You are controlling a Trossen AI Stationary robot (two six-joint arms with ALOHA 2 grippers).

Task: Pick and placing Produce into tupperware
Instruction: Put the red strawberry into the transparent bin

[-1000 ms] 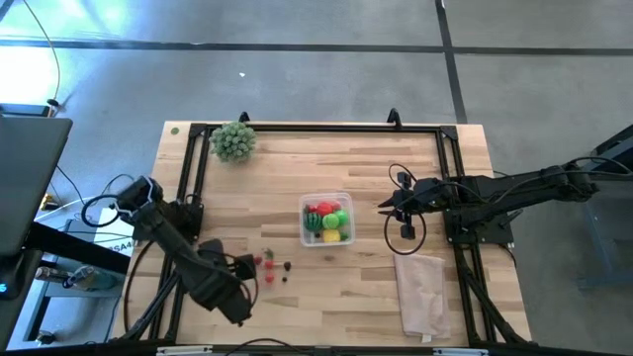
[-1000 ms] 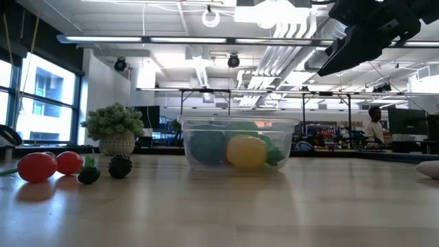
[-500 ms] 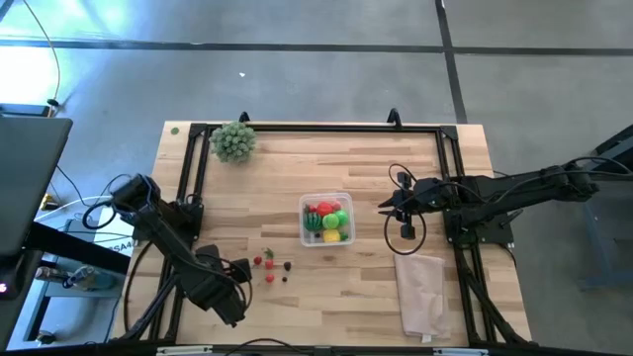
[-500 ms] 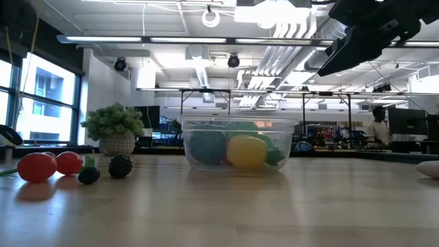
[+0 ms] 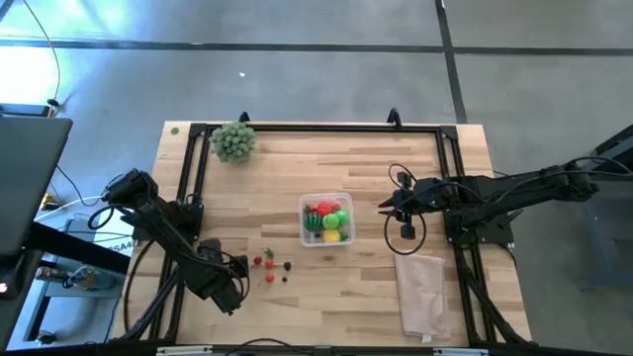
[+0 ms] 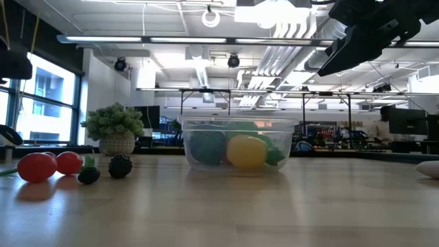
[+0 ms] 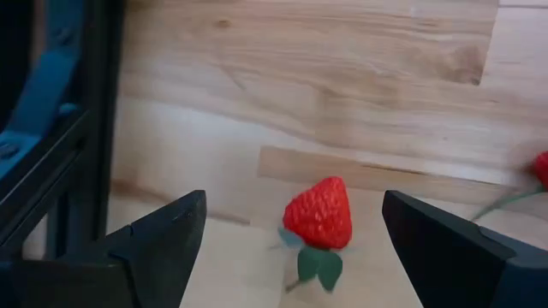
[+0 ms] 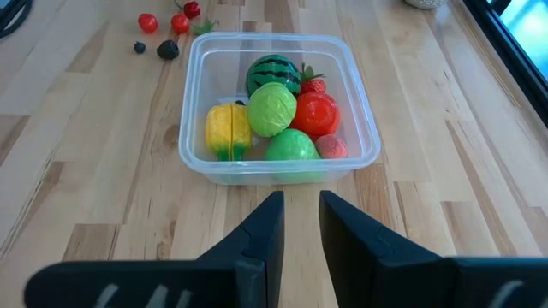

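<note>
Near the tupperware (image 5: 326,219) at mid-surface, we have two arms parked on opposite sides. Tupperware already carries a striped green ball, a pale green piece, a yellow piece, a red one and another green one, going by the right wrist view.

Loose produce sits on the wooden surface (image 5: 346,287) off the tupperware's left-arm side, toward the front edge: three small red pieces and two dark berries in a cluster, well apart from the container. A strawberry (image 7: 318,213) lies directly ahead of the left tool (image 7: 291,235), between its two fingers but not touching either. Left tool is spread wide and carries nothing.

Right tool (image 5: 382,207) hangs just beside the tupperware on its other side, fingers (image 8: 262,231) nearly together with only a narrow gap, nothing between them. It looks idle.

Our read: step in hand is the approach on the strawberry. Next move calls for easing the left tool forward and down until the fingers bracket the berry body, not the leaves, then clamping. After that, lift and carry over the tupperware rim.
</note>
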